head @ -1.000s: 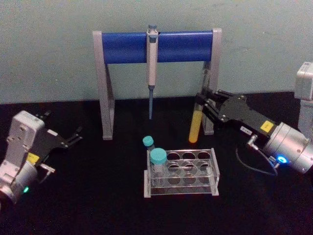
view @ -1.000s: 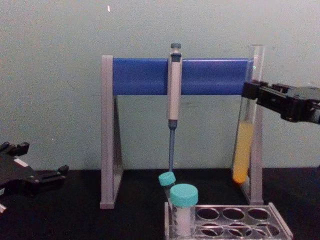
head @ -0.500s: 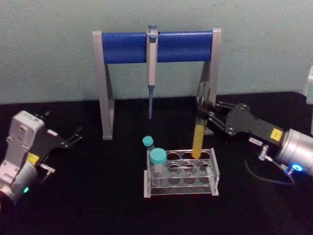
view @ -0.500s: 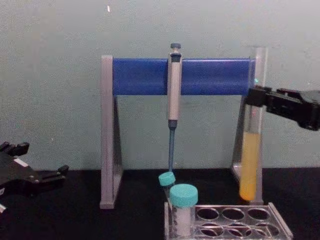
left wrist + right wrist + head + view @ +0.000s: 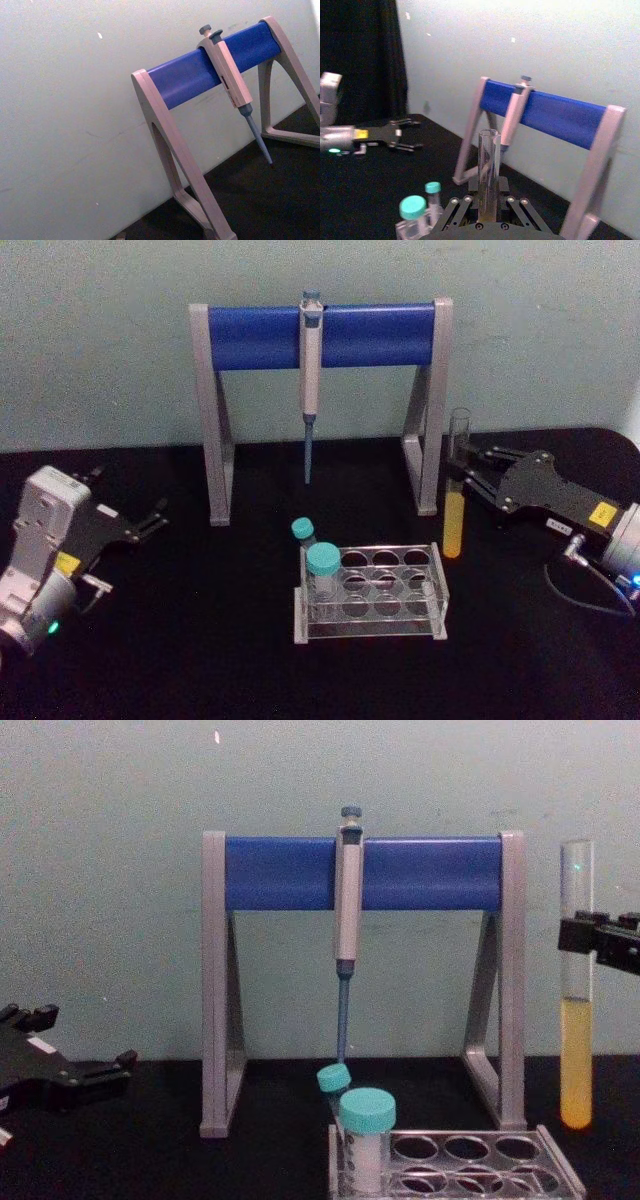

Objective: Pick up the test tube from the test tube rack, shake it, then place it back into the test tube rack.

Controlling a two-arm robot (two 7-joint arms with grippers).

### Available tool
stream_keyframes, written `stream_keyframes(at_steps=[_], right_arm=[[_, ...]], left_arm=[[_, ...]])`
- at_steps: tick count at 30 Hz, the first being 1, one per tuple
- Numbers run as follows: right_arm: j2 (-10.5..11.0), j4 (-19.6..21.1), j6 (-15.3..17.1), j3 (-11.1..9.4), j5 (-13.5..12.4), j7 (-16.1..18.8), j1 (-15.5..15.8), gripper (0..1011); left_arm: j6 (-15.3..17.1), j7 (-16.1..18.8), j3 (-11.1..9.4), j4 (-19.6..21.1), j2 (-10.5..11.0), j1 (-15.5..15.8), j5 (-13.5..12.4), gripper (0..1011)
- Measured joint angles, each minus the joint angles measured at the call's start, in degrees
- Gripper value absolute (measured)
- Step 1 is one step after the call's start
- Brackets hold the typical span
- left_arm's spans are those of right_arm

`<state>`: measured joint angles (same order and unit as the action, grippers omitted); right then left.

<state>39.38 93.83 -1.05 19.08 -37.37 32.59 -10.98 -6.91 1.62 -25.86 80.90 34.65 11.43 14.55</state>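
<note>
Yellow liquid fills the lower part of the test tube (image 5: 455,502), which stands upright in the right centre of the head view, outside the test tube rack (image 5: 372,632) and just off its far right corner. The right gripper (image 5: 463,472) reaches in from the right edge with its jaws clamped on the tube's clear upper part, above the liquid line. In the chest view the test tube (image 5: 576,1020) hangs near the right edge, held by the right gripper (image 5: 588,932), its rounded bottom about level with the rack's top rim (image 5: 460,1132). The right wrist view shows the tube's open mouth rising straight up between the jaws (image 5: 488,165).

Two teal-capped tubes (image 5: 322,562) occupy the rack's left side; its other holes hold nothing. Behind the rack, in the upper centre, stands the pipette stand (image 5: 250,336) with a pipette (image 5: 310,370) hanging from its blue bar.

At the lower left of the head view the left gripper (image 5: 126,498) sits idle over the black bench (image 5: 200,660), well apart from the rack, jaws spread.
</note>
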Motion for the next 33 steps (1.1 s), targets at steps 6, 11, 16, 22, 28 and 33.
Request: stream_keyframes(at_steps=[6,11,16,22,28,33], right_arm=[[-1.6,-0.6,0.2,-0.1,4.2,-4.2,-0.7,225],[-4.2,-1.9,-0.9,0.2,7.1,-6.4,-1.9,225],[-7.1,-4.0,-3.0,0.7,7.8,-5.3,-3.3,225],[-9.3,-5.9,-3.9,1.2,6.0,-1.4,-4.6,225],[-9.9,-6.8,-4.0,1.8,2.4,3.3,-5.2,225],[-9.0,-6.6,-3.5,2.5,0.9,5.3,-5.3,225]], left_arm=[[0.0,0.0,0.0,0.0,0.0,0.0,0.0,1002],[0.0,0.0,0.0,0.0,0.0,0.0,0.0,1001],[0.0,0.0,0.0,0.0,0.0,0.0,0.0,1001],[0.0,0.0,0.0,0.0,0.0,0.0,0.0,1001],[0.0,0.0,0.0,0.0,0.0,0.0,0.0,1001],[0.0,0.0,0.0,0.0,0.0,0.0,0.0,1001]])
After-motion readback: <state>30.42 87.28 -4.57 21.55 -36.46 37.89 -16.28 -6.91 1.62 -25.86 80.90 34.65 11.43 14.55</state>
